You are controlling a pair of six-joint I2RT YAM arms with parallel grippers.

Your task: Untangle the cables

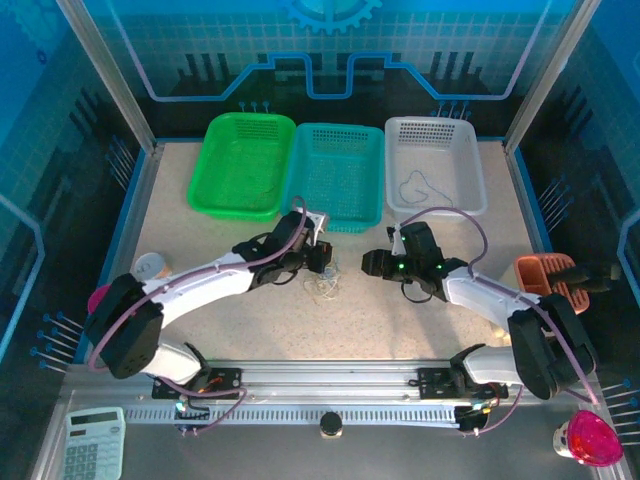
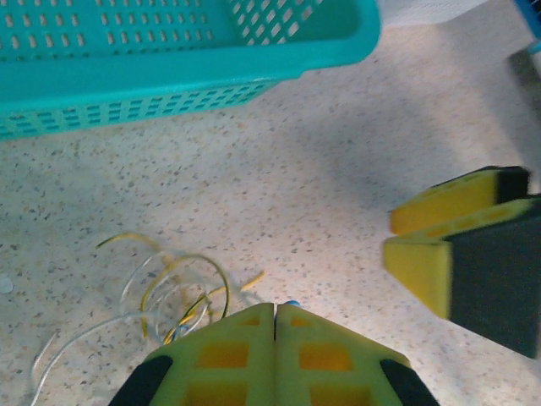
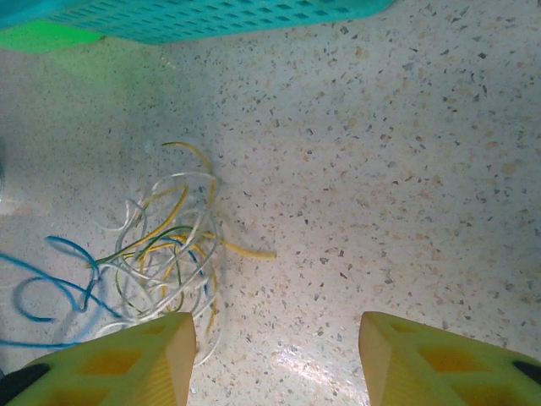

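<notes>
- Top external: the cables (image 1: 322, 287) lie knotted mid-table, just before the teal basket (image 1: 340, 215). The left gripper (image 1: 323, 264) and right gripper (image 1: 368, 264) flank them closely, so a clash is possible. This view adds a dark wire (image 1: 415, 185) in the white basket (image 1: 440, 207).
- Left wrist: the left gripper (image 2: 275, 309) is pressed closed with a blue speck at its tips; whether it pinches a strand cannot be told. A pull might tighten the knot.
- Right wrist: the right gripper (image 3: 275, 321) gapes wide beside the tangle. Yellow, whitish and blue strands separate here, a pale blur from above.

Cables (image 3: 165, 254) were yellow, whitish, blue; table (image 3: 380, 169) was speckled beige; green basket (image 1: 240, 150), teal basket (image 1: 340, 175) and white basket (image 1: 433, 130) were perforated.
</notes>
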